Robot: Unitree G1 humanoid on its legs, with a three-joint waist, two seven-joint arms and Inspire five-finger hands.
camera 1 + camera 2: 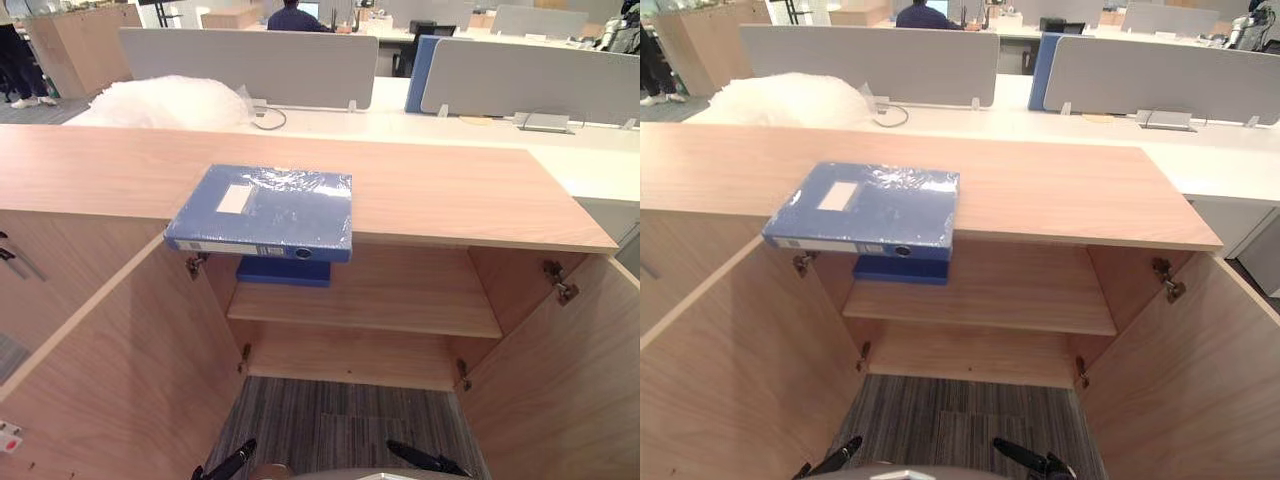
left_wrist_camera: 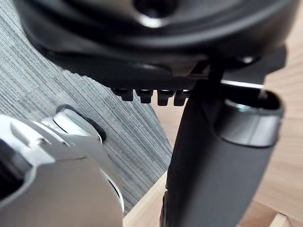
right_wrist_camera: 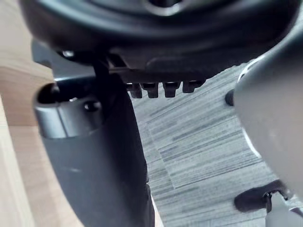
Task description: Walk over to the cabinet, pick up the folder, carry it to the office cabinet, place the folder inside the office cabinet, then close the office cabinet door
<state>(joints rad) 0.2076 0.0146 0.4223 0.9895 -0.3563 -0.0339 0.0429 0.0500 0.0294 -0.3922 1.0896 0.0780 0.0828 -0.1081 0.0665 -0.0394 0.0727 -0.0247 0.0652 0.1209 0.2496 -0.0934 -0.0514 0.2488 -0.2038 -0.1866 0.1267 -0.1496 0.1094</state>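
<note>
The blue folder (image 1: 262,212) lies flat on the surface (image 1: 450,190) of the open cabinet (image 1: 560,380), with its spine a little over the front edge. It looks stiff and rather light, but its shiny wrap may be slippery, so holding both short sides seems safest. The left hand (image 1: 233,462) and the right hand (image 1: 420,458) hang low with relaxed fingers and hold nothing.

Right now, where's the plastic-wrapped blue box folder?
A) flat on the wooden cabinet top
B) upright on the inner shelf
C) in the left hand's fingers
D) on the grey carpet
A: the plastic-wrapped blue box folder lies flat on the light wooden cabinet top, at its front edge above the open compartment.
</note>
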